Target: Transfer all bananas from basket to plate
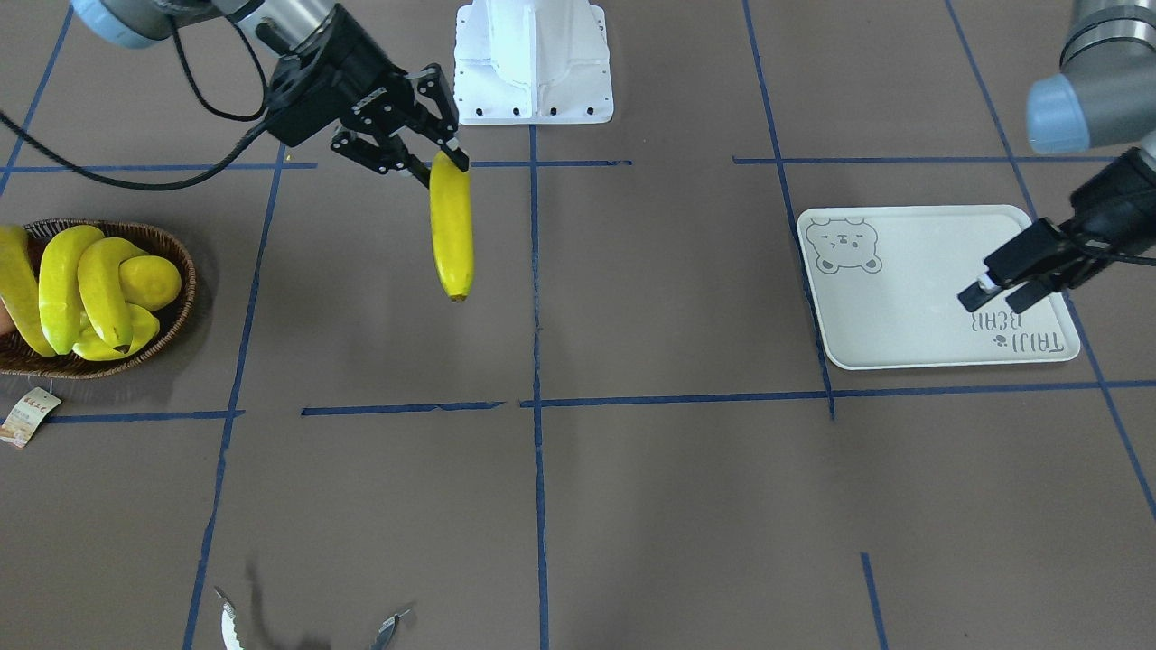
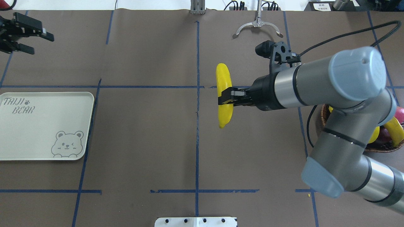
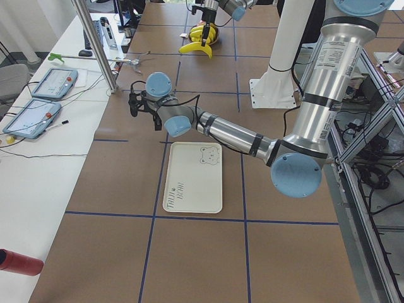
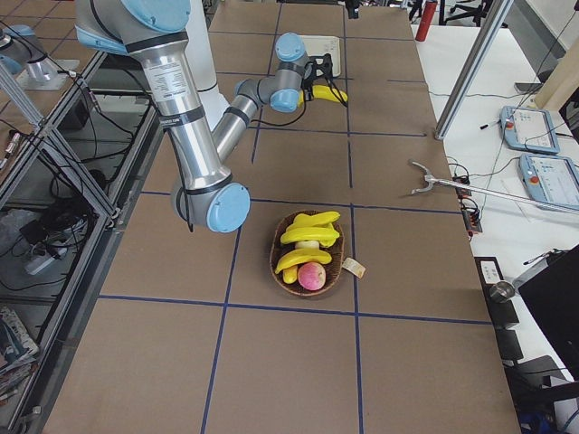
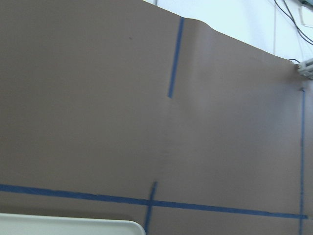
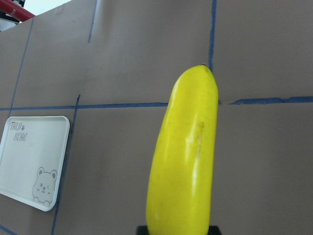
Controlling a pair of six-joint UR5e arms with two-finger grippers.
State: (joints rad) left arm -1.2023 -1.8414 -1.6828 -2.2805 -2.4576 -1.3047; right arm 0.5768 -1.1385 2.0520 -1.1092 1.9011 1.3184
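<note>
1. I'm on the carry step: the right gripper [image 1: 449,155] is clamped on one banana [image 1: 452,239], which hangs over mid-table between basket [image 1: 176,253] and plate [image 2: 41,132].
2. The other bananas [image 1: 63,280] lie in the basket.
3. The left gripper [image 1: 993,301] hovers near the plate, fingers apart.
4. Next, I judge, comes a hand-over or a long reach, then a low release.

I'm watching a table [image 1: 677,506] covered in brown paper, with blue tape lines [image 1: 536,271] crossing it in a grid. A white bench [image 3: 38,164] is running along one long side of the table, carrying two tablets [image 3: 55,83], and an aluminium post [image 3: 93,41] is standing between them. Cables [image 3: 372,180] are lying on the floor beyond the table's opposite side. Even light is falling across the table.
</note>
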